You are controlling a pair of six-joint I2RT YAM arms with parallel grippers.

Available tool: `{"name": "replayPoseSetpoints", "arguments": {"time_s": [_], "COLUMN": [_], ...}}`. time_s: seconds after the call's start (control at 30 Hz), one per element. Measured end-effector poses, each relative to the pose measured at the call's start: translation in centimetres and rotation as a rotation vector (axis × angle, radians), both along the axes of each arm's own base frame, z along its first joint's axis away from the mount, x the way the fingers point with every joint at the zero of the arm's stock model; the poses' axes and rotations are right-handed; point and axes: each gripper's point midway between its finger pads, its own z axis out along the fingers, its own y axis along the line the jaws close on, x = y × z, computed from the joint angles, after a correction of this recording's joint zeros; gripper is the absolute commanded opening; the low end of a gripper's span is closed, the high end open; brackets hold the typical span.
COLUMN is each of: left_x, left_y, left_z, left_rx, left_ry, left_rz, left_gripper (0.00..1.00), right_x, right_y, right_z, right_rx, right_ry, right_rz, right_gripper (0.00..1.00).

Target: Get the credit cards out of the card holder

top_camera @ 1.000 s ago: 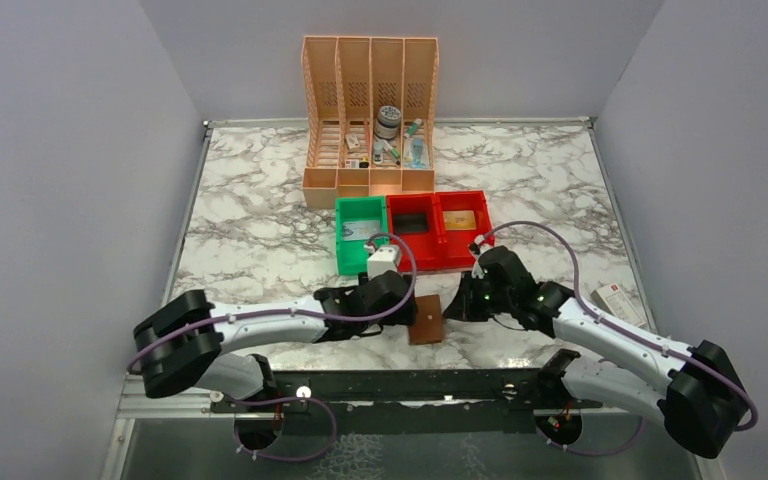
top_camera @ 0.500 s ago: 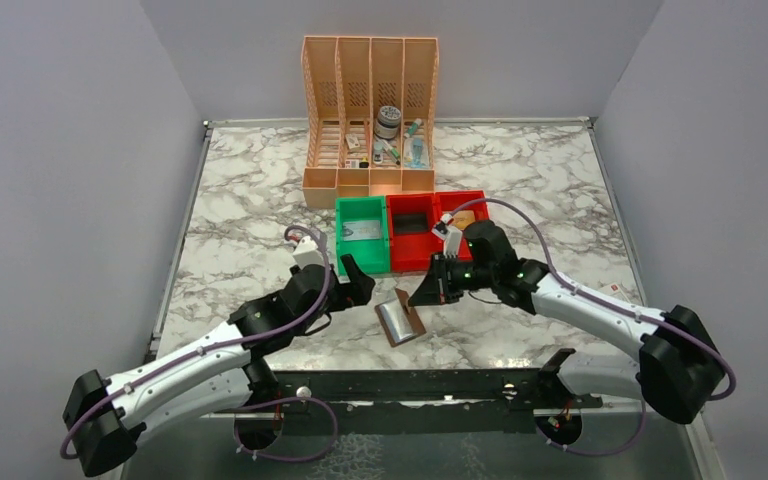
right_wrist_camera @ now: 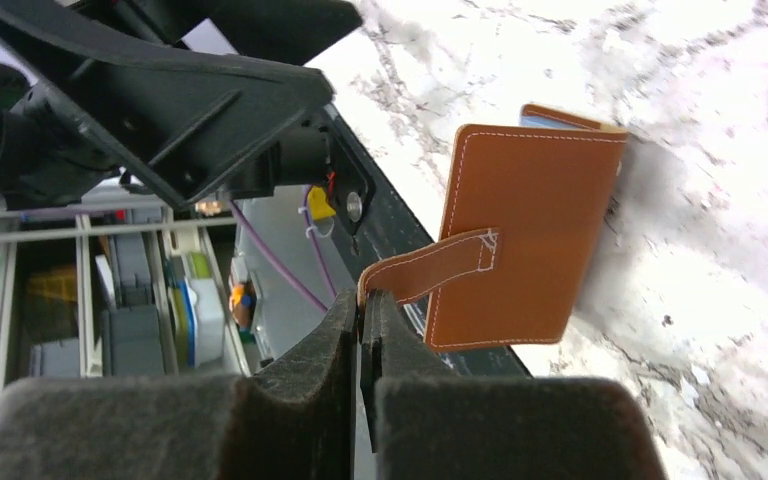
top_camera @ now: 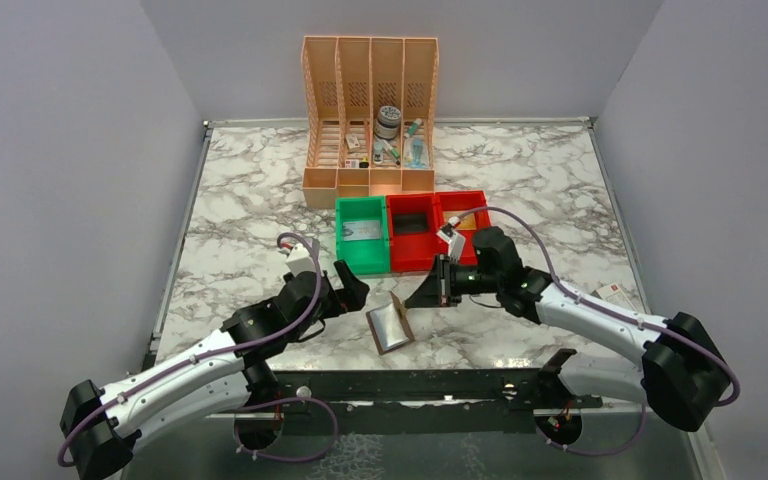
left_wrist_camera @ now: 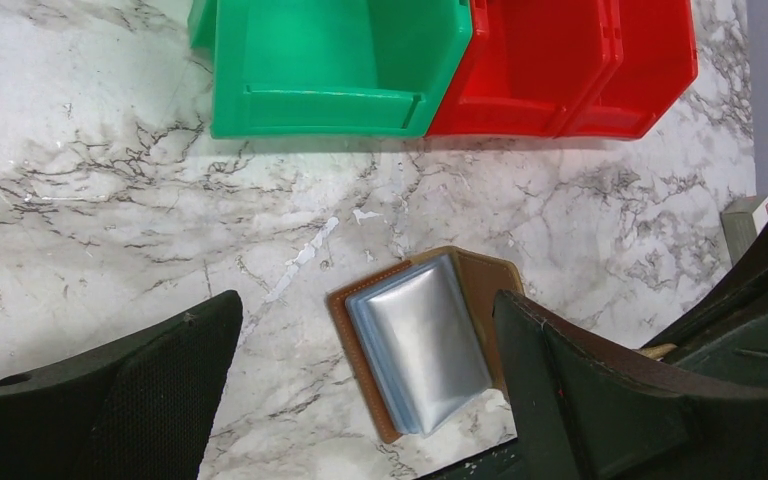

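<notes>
The brown card holder (top_camera: 390,326) lies open on the marble near the front edge. A stack of pale blue-grey plastic card sleeves with a glossy silver top sits inside it. My right gripper (right_wrist_camera: 362,310) is shut on the holder's snap tab (right_wrist_camera: 430,268) and holds the brown cover (right_wrist_camera: 525,235) up off the table. In the top view the right gripper (top_camera: 424,292) is just right of the holder. My left gripper (top_camera: 352,285) hangs left of and above the holder, with its fingers (left_wrist_camera: 140,390) wide apart and nothing between them.
A green bin (top_camera: 362,236) and two joined red bins (top_camera: 438,230) stand just behind the holder. A peach file organiser (top_camera: 370,115) with small items is at the back. A small white box (top_camera: 615,297) lies at the right. The table's front edge is close below the holder.
My left gripper has opened wide and drawn back to the left, away from the holder. My right gripper has pulled the tab up, and the holder now lies open showing the silver stack.
</notes>
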Motion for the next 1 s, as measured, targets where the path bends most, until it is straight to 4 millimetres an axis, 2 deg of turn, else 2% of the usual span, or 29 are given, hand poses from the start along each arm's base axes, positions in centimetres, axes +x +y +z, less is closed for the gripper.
{"name": "replayPoseSetpoints", "arguments": {"time_s": [0.13, 0.23, 0.33, 0.4, 0.5, 0.53, 0.63, 0.8, 1.0], "left_x": [0.0, -0.1, -0.2, -0.5, -1.1, -1.3, -1.8, -2.8, -2.9], "left_y": [-0.3, -1.3, -2.8, -3.8, -5.4, -6.0, -7.3, -8.5, -8.7], "left_z": [0.2, 0.5, 1.1, 1.2, 0.6, 0.2, -1.2, -3.1, -3.5], "left_rx": [-0.009, -0.03, -0.078, -0.112, -0.147, -0.151, -0.151, -0.131, -0.108], "left_ry": [-0.005, -0.008, -0.018, -0.019, 0.005, 0.021, 0.072, 0.156, 0.191], "left_rz": [-0.011, -0.051, -0.11, -0.149, -0.219, -0.243, -0.302, -0.366, -0.37], "left_gripper": [0.99, 0.99, 0.99, 0.99, 0.99, 0.99, 0.97, 0.96, 0.96], "right_x": [0.6, 2.0, 2.7, 2.3, 0.5, 0.1, -0.4, 0.1, -0.1], "right_y": [-1.2, -2.4, -4.4, -5.6, -7.5, -7.8, -8.6, -9.3, -10.2], "right_z": [-1.2, -2.2, -4.7, -6.8, -10.1, -10.7, -11.3, -11.5, -13.4], "right_rx": [-0.045, -0.081, -0.124, -0.155, -0.214, -0.228, -0.247, -0.27, -0.346], "right_ry": [0.02, 0.025, 0.064, 0.101, 0.166, 0.176, 0.164, 0.115, 0.133], "right_rz": [-0.094, -0.168, -0.234, -0.263, -0.283, -0.285, -0.297, -0.335, -0.346], "right_gripper": [0.01, 0.01, 0.01, 0.01, 0.01, 0.01, 0.01, 0.01, 0.01]}}
